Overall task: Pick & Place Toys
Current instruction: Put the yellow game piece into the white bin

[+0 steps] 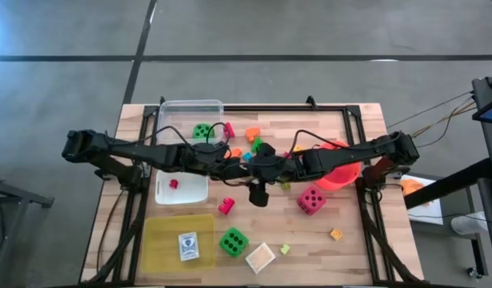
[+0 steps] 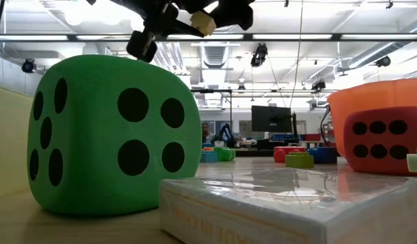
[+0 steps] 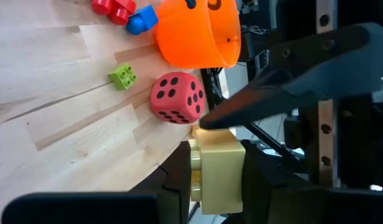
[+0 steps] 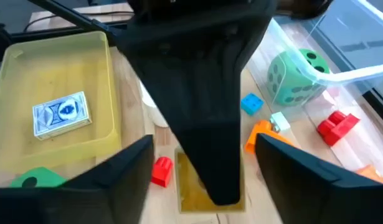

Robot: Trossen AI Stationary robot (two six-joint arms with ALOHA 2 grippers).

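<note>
Above table centre, high view: left gripper and right gripper meet. Left wrist view: left fingers clamp a yellow block aloft; pink die beside orange bucket. Right wrist view: right fingers spread apart, flanking that block

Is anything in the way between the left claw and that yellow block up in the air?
Nothing visible does. The yellow block sits between the fingers of the left gripper, above the middle of the table. The right gripper stands open around both, its fingers clear of the block.
</note>
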